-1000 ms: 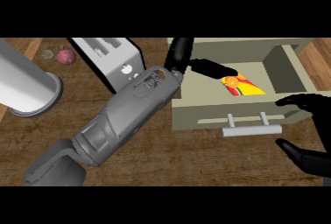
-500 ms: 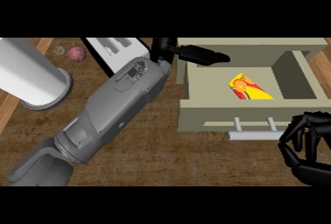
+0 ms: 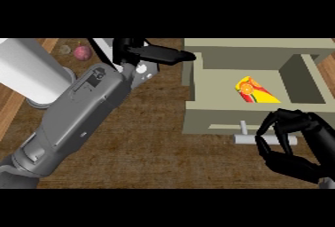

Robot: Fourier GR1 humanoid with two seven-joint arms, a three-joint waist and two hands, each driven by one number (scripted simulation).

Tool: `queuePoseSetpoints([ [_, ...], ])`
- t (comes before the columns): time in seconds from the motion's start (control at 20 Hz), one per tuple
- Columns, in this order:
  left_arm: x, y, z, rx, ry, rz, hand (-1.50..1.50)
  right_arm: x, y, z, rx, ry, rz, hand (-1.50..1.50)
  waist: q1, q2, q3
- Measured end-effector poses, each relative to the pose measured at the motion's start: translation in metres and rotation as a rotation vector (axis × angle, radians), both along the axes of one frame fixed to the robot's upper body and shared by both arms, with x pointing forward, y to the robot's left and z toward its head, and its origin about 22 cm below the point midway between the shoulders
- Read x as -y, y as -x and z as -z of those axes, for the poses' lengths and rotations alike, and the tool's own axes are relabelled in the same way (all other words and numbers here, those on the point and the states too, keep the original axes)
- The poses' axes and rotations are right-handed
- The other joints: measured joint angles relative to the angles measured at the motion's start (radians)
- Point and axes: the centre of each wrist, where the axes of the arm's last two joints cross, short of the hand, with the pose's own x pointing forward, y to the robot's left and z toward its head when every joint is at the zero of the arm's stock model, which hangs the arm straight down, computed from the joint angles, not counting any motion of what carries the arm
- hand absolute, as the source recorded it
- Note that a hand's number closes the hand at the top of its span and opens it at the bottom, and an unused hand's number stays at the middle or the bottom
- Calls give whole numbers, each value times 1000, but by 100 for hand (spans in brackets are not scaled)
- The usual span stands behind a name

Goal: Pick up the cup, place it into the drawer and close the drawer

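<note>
The cup (image 3: 253, 90), yellow with red and orange patches, lies on its side inside the open beige drawer (image 3: 209, 117). My left hand (image 3: 152, 53) is at the drawer's back left corner, outside it, with straight fingers pointing right and nothing in it. The grey left forearm runs from the lower left up to that hand. At the drawer's front, my right hand (image 3: 297, 148) has its fingers and thumb curled into a ring over the right end of the grey drawer handle (image 3: 248, 139). Whether it touches the handle I cannot tell.
A large white cylinder (image 3: 26, 73) stands at the left on the wooden counter (image 3: 170, 159). Behind the left hand is part of a white appliance (image 3: 104, 46). A small reddish item (image 3: 82, 52) and a paler one (image 3: 65, 48) lie at the back left.
The left hand has drawn back to the left, out from over the drawer, leaving the cup inside. The right hand curled its fingers and moved up and left onto the handle.
</note>
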Motion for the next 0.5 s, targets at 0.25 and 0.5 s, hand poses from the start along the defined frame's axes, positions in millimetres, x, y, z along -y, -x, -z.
queuePoseSetpoints([
  [0.25, -42, 11, 6, -10, 29, -15, -150, -13, -21, 18, 18, 131, 11, 150, 9, 2, 0],
  [0.5, -75, 25, 21, -22, 40, -22, -150, -28, -39, 30, 53, 358, 34, 150, 17, -3, -6],
])
